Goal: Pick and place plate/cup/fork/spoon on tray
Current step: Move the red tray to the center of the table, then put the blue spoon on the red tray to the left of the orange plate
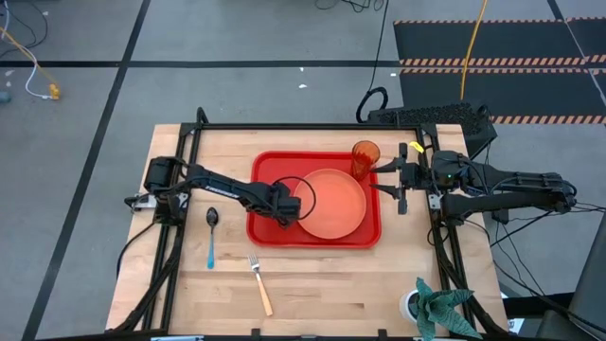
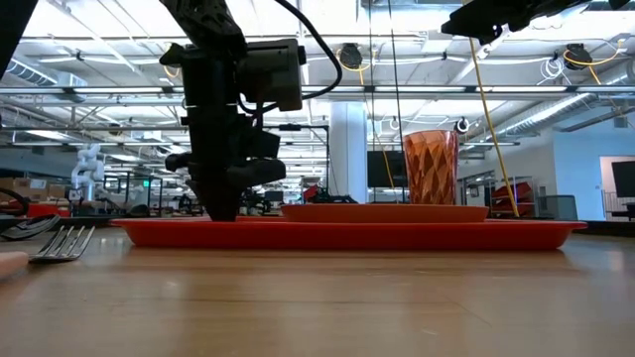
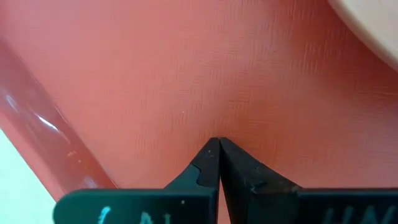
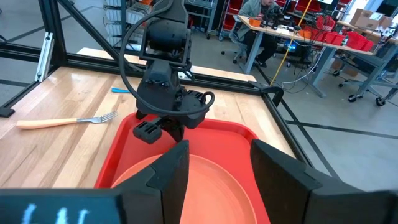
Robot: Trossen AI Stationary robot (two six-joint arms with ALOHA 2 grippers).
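Observation:
The red tray lies in the middle of the table. The orange plate lies flat in it, and the amber cup stands upright in its far right corner. My left gripper is shut and points down at the tray's floor, just left of the plate's rim. My right gripper is open and empty, hanging above the tray's right rim. The spoon lies on the table left of the tray. The fork lies near the table's front edge. My left gripper's shut fingertips point straight down at the bare tray floor beside the plate. In the low view the gripper reaches down to the tray's rim line. I cannot tell whether the tips touch the floor.
A white pot with a green plant stands at the table's near right corner. Black frame rails run along the table's sides and far edge. Bare wood shows between tray and front edge, around the fork.

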